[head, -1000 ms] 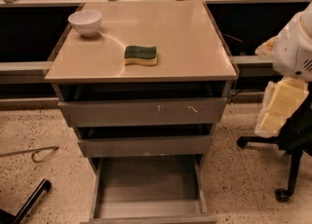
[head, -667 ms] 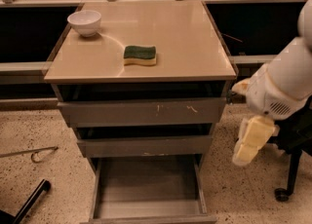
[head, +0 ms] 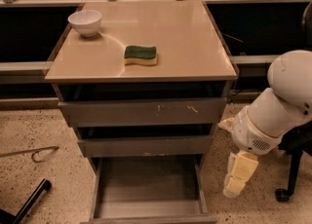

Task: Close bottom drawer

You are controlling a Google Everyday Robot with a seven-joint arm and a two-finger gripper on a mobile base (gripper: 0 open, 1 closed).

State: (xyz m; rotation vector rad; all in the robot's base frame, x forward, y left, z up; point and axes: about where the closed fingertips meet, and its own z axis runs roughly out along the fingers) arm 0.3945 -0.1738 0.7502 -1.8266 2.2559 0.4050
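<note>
The bottom drawer [head: 146, 184] of the grey metal cabinet is pulled far out, and its smooth grey tray lies bare. Its low front edge [head: 151, 218] sits at the bottom of the view. Above it are the mid-width drawer front [head: 144, 146] and the widest drawer front [head: 141, 112] with white scratches. My gripper [head: 238, 179], cream coloured, hangs pointing down from the white arm [head: 273, 116], to the right of the open drawer and level with it, a short gap from its right side wall.
A white bowl [head: 85, 22] and a green-and-yellow sponge [head: 140, 55] rest on the beige cabinet top [head: 195, 38]. A black chair base [head: 287, 184] stands at the right behind the arm. A metal hook [head: 34, 154] and a black bar [head: 27, 203] lie on the speckled floor at left.
The arm has swung down and to the left, bringing the gripper from beside the upper drawers to beside the open bottom drawer. The drawers have not moved.
</note>
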